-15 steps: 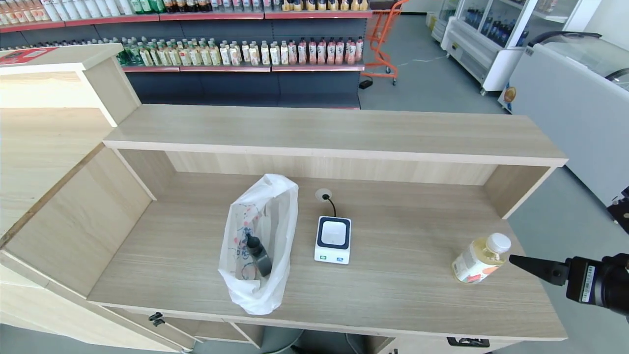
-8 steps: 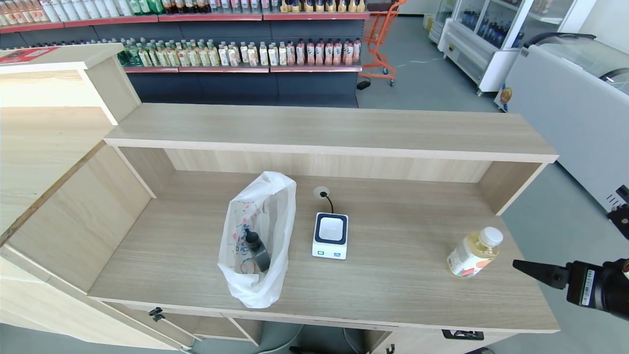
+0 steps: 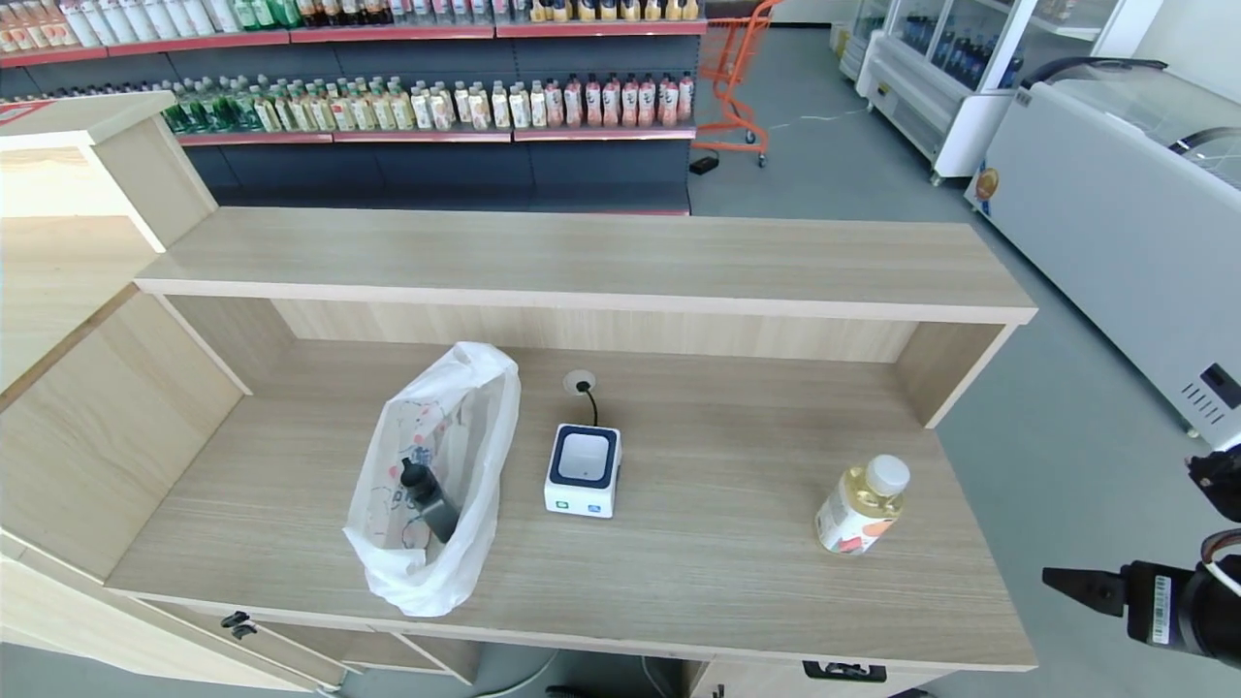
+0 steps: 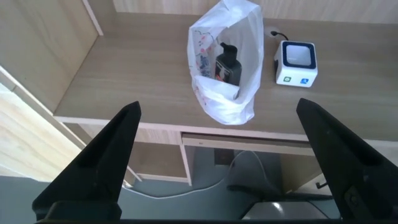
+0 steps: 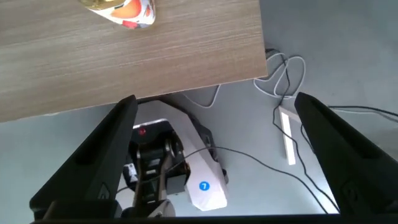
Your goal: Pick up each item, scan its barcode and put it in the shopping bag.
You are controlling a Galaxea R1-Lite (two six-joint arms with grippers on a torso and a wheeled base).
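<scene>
Drink: yellow drink bottle [image 3: 863, 506] stands on the desk [image 3: 737, 562], near its right end.
Bag: shopping bag [image 3: 441, 456] on the left, dark bottle [image 3: 428, 497] inside.
Scanner: white scanner [image 3: 582, 470] just beside the bag.
Right: right fingers [image 5: 106, 162] wide apart, empty, off the desk's side.
Left: left fingers [image 4: 106, 155] wide apart, empty.

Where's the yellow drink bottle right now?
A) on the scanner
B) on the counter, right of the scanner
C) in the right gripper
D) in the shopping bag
B: the yellow drink bottle stands on the counter, well to the right of the scanner and apart from the right gripper. The shopping bag holds a dark bottle.
</scene>
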